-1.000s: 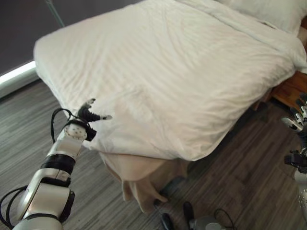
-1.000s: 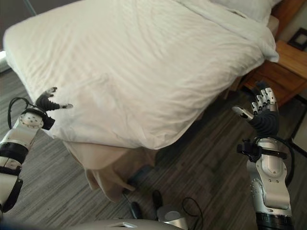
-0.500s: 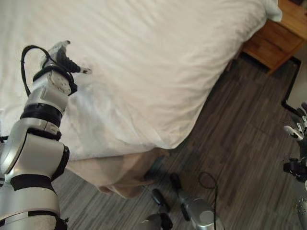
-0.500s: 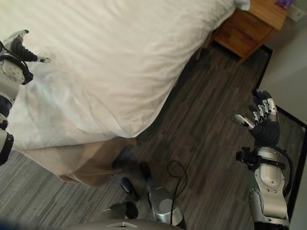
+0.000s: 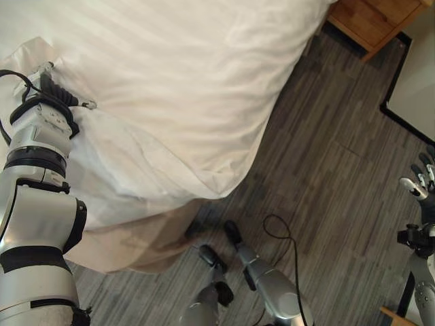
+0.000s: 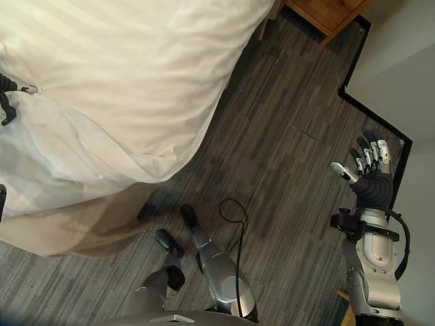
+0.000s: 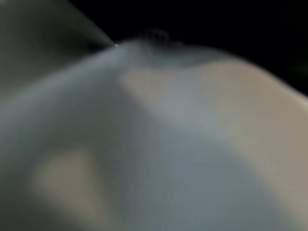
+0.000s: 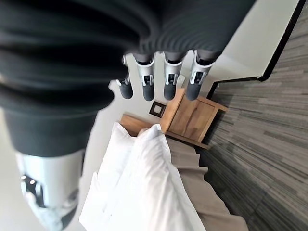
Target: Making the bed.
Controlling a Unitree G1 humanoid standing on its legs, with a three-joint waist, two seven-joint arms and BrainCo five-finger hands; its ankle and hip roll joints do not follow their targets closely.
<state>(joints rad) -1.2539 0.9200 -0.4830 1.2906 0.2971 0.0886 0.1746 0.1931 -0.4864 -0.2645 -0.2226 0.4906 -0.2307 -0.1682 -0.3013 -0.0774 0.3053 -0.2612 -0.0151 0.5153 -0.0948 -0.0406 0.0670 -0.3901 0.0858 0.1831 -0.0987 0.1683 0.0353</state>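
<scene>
The white duvet (image 5: 190, 81) covers the bed and hangs over its near edge. My left hand (image 5: 54, 96) is at that edge, open on the duvet. A fold of cloth rises over its fingers, and creases run out from it. White cloth (image 7: 159, 144) lies right against the left wrist view. My right hand (image 6: 370, 178) is raised over the floor far to the right, well away from the bed. It is open with its fingers (image 8: 144, 86) straight and holds nothing.
A beige bed skirt (image 5: 136, 238) hangs below the duvet down to the grey plank floor (image 5: 326, 183). A wooden nightstand (image 5: 370, 17) stands at the far right by the bed. White pillows (image 8: 139, 159) lie at the bed's head. A wall with a black baseboard (image 6: 380, 115) is on the right.
The camera has swung right and down, so the bed has slid up and left in the picture. My left hand stays on the duvet's edge. My right hand stays raised and open.
</scene>
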